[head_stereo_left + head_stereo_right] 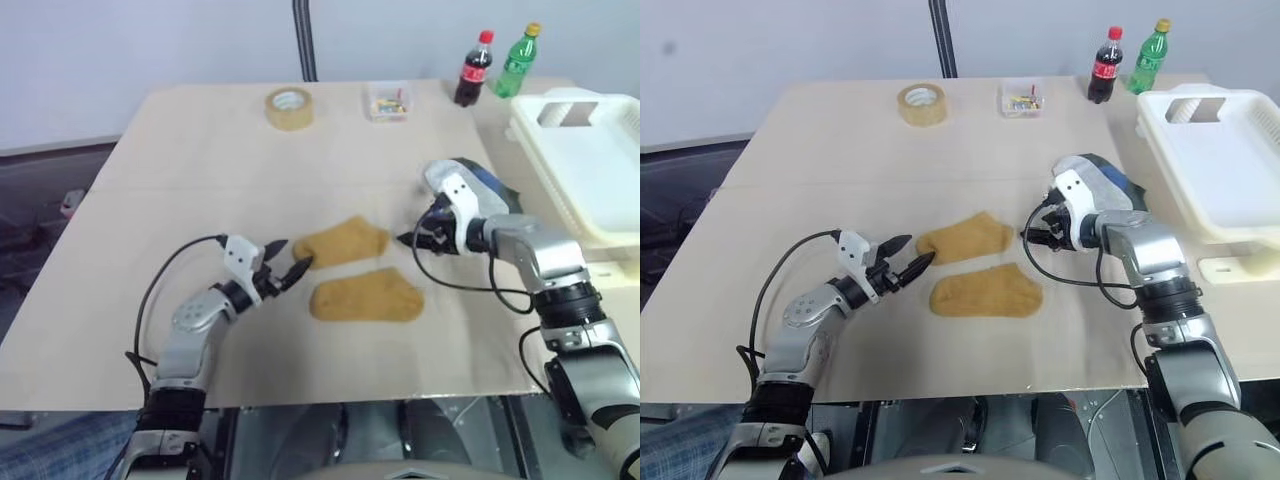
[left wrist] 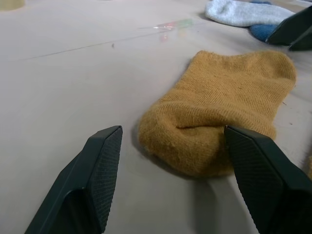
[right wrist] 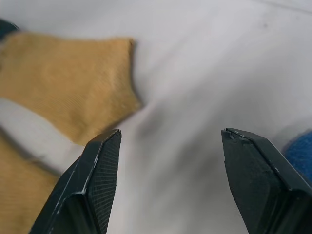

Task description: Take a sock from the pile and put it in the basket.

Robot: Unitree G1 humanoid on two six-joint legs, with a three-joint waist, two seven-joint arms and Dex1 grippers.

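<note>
- Head views: using the sock point(image 1: 341, 241) as my landmark here, the mustard-yellow one lying flat on the table point(image 1: 180, 170). My left gripper point(image 1: 288, 264) sits right at its near-left end, fingers spread apart and not holding anything, tips just at the edge of the fabric.
- A second yellow sock point(image 1: 365, 297) lies just beside the landmark sock, on the side nearer me, with a thin strip of table between them.
- My right gripper point(image 1: 418, 238) hangs just off the sock's right end, fingers released, nothing in them. Right behind that hand is what remains of the pile point(image 1: 480, 180): a light grey sock point(image 1: 1092, 176) and a blue sock point(image 1: 1118, 184), partly hidden by my wrist.
- The basket point(image 1: 1220, 165) is well off to the right of the sock, at the table's edge, white with slotted sides.
- Far side of the table from the sock: a tape roll point(image 1: 288, 107), a small clear box point(image 1: 388, 101), a cola bottle point(image 1: 474, 68) and a green bottle point(image 1: 518, 61).
- Left wrist view: the sock's rounded end lies between my two fingers point(image 2: 100, 165), closer to one of them, which looks like it touches the fabric. The jaws stand wide, no squeeze. Grey and blue socks sit beyond it, next to my other gripper's dark fingertips.
- Right wrist view: fingers point(image 3: 102, 165) wide apart over bare table, the sock's edge just off to one side, a bit of blue on the other.
</note>
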